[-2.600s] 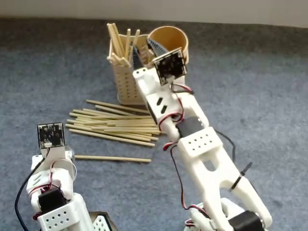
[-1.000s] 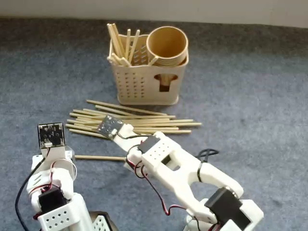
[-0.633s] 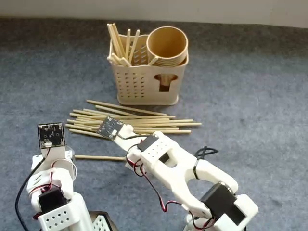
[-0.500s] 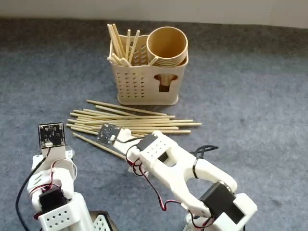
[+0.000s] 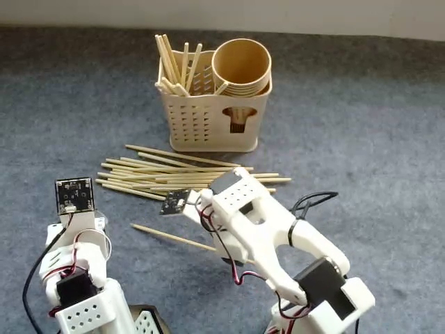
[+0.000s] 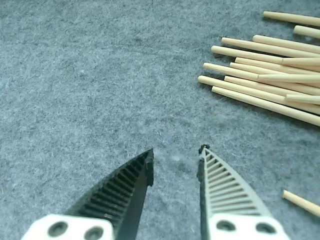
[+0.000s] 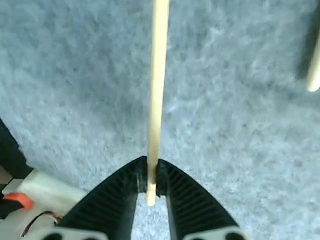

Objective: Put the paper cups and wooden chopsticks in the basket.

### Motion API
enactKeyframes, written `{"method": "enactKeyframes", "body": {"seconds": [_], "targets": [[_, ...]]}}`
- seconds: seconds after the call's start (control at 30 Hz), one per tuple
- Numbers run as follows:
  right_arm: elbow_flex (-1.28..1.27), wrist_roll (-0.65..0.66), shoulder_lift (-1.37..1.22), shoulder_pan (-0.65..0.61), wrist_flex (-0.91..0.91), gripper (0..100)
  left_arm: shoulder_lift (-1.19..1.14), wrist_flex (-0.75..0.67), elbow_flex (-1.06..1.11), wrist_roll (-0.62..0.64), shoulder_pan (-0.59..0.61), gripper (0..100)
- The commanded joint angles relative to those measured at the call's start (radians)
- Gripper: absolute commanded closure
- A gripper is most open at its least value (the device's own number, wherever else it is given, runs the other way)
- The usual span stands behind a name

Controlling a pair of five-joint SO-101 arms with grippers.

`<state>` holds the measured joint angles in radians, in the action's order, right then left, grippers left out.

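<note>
Partly done: cups (image 5: 241,66) and some chopsticks (image 5: 174,66) in the basket (image 5: 201,125), a pile (image 5: 174,177) beside it; right jaws pinch one chopstick (image 7: 159,75), left jaws open, empty.

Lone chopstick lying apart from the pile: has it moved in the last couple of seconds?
Yes. The lone chopstick, clamped in the right gripper, has swung from parallel with the pile to slanting, its gripped end now farther from the pile.

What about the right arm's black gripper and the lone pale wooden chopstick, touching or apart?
Touching. The right wrist view shows the right gripper shut on the pale wooden chopstick, pressing both its sides.
</note>
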<state>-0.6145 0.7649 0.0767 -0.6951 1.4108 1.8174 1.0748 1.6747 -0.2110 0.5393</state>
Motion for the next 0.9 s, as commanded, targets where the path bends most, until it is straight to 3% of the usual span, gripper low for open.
{"method": "enactKeyframes", "body": {"seconds": [0.0,0.13,0.3,0.5,0.7,0.87], "targets": [[0.044,0.068,-0.001,0.082,0.047,99.2,0.007,-0.015,0.021,0.006,0.013,84],[0.045,0.081,-0.001,0.127,0.05,97.5,0.007,-0.015,0.021,0.006,0.013,84],[0.045,0.08,0.001,0.127,0.05,84.8,0.007,-0.015,0.021,0.006,0.013,84],[0.045,0.069,0.128,0.114,0.044,84.7,0.007,-0.015,0.021,0.006,0.013,84],[0.035,-0.14,0.271,-0.085,-0.111,84.7,0.007,-0.015,0.021,0.006,0.013,84],[0.013,-0.281,0.217,-0.213,-0.305,84.7,0.007,-0.015,0.021,0.006,0.013,84]]}}
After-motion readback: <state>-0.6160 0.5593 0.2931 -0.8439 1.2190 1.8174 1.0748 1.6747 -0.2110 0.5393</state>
